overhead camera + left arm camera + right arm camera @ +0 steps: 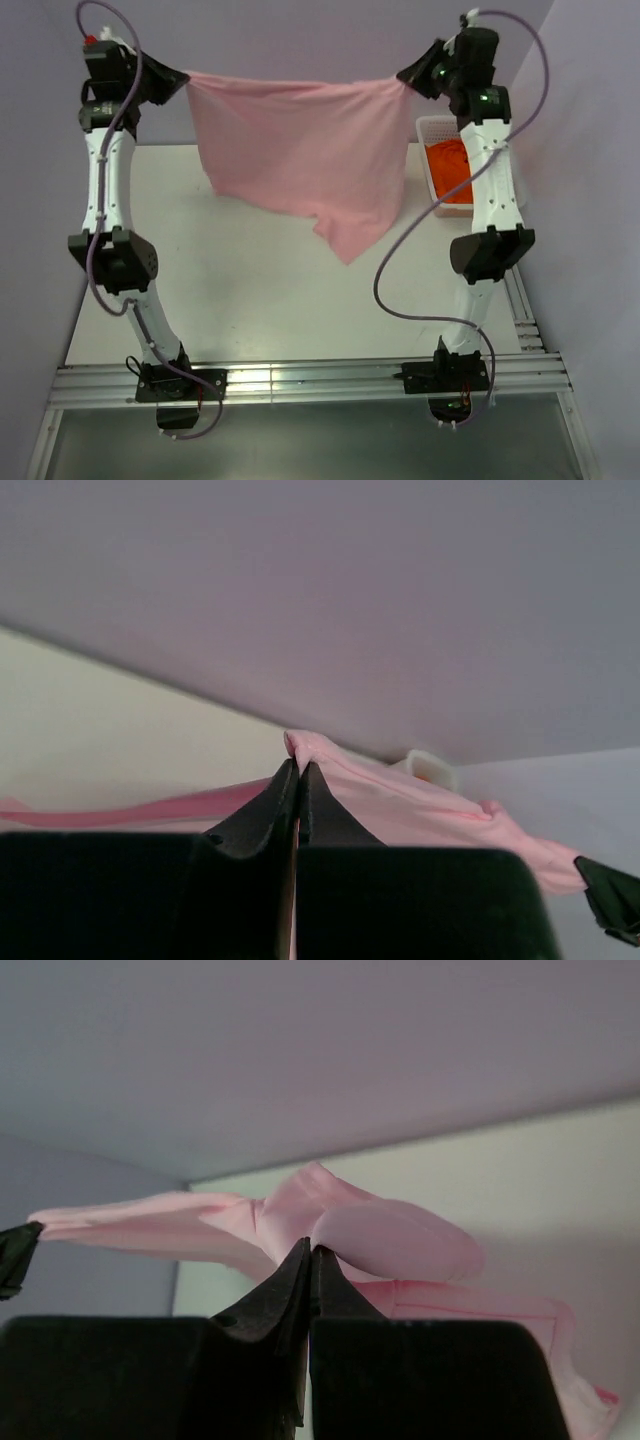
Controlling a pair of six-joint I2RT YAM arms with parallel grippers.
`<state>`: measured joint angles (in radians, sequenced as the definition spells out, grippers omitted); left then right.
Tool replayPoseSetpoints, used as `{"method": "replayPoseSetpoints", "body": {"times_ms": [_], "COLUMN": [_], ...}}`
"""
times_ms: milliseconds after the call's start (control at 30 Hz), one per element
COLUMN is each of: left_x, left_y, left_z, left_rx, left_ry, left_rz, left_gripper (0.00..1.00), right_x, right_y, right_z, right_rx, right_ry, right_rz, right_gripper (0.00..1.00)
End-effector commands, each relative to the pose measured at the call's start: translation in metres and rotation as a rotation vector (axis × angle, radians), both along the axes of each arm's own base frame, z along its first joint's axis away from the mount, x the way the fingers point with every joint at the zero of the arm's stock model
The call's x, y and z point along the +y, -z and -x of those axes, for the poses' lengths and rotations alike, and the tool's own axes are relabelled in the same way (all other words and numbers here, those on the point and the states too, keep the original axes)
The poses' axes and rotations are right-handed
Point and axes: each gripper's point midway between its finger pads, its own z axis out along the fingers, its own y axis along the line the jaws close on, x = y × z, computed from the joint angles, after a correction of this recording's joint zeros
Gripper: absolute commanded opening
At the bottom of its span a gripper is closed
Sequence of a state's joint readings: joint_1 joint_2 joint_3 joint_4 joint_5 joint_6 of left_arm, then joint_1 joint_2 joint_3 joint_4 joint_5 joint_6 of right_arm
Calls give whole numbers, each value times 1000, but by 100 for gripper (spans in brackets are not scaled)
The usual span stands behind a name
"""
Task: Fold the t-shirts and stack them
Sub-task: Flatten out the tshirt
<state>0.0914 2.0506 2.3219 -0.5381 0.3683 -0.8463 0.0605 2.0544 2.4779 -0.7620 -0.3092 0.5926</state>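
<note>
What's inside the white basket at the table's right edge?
A crumpled bright orange cloth t-shirt lies in the white perforated basket. The white right arm covers the basket's right side; anything under the shirt is hidden.

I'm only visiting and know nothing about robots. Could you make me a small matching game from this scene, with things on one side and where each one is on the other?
Things:
1. pink t-shirt
2. orange t-shirt
3. white basket

Places:
A. lying bunched up inside item 3
B. hanging stretched between the left end effector and the right end effector
C. standing at the far right corner of the table

Pairs: 1-B, 2-A, 3-C
</note>
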Motion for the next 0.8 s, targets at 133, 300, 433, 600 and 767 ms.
{"method": "replayPoseSetpoints", "body": {"times_ms": [133,300,433,600,767], "left_x": [-18,-5,8,27,42], "left_y": [-230,-124,-3,162,266], "left_z": [155,142,134,173,240], "left_rx": [-594,-327,-117,255,650], "left_ry": [50,-11,-101,-192,-298], "left_rz": [-93,-113,-126,-121,-157], "left_gripper": [0,0,0,0,0], "right_x": [12,34,54,55,42], "right_y": [-224,-118,2,196,276], "right_z": [147,130,143,194,252], "right_rx": [-600,-318,-104,306,511], "right_ry": [-146,-198,-198,-189,-129], "right_rz": [-16,-36,-15,-66,-47], "right_gripper": [0,0,0,0,0]}}
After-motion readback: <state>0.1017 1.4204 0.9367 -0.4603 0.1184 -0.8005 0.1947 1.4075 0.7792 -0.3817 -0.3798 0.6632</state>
